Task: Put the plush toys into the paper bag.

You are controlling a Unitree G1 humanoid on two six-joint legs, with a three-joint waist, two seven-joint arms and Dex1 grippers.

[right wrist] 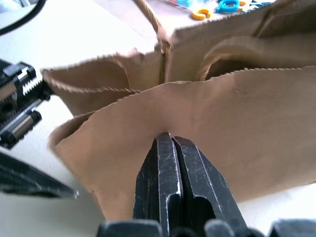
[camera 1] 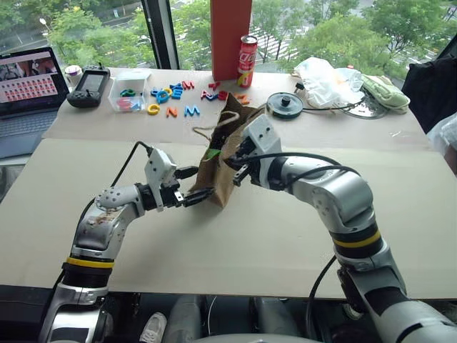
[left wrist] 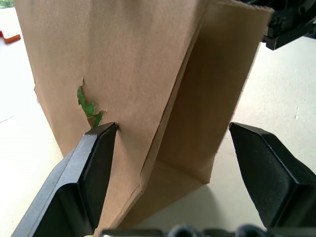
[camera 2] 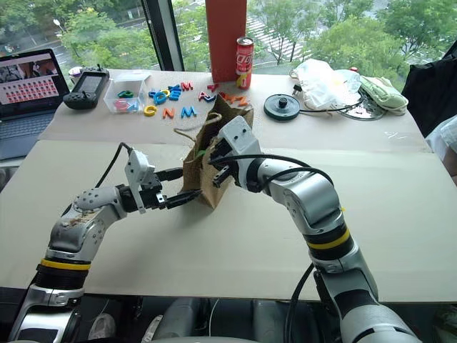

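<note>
You have the brown kraft paper bag [camera 1: 220, 168] standing upright near the middle of the pale bench [camera 1: 400, 214], and both arms are on it for a reason: the thin paper will not stay up or stay open by itself. Your right end effector [right wrist: 170, 140] has its two black fingers pressed fully together, pinching the near wall of the bag just under the serrated top edge, which looks meant to keep the mouth up and pulled apart. Your left end effector [left wrist: 173, 136] stands wide open low down on the bag, its fingers straddling the folded corner; one finger [left wrist: 101, 143] touches the front panel, the other is clear of the side, so it has hold of nothing and seems placed to brace the base or to close on that corner. Through a small tear in the front panel you can see bright green [left wrist: 88, 107], so the rounded green plush toy very likely lies inside already. I cannot make out the red chili-shaped toy with any certainty. The tan string handle [camera 1: 212, 126] droops over the bag's far side, clear of the opening. The colourful letters [camera 1: 175, 96] and red drink can [camera 1: 247, 61] sit well behind.
</note>
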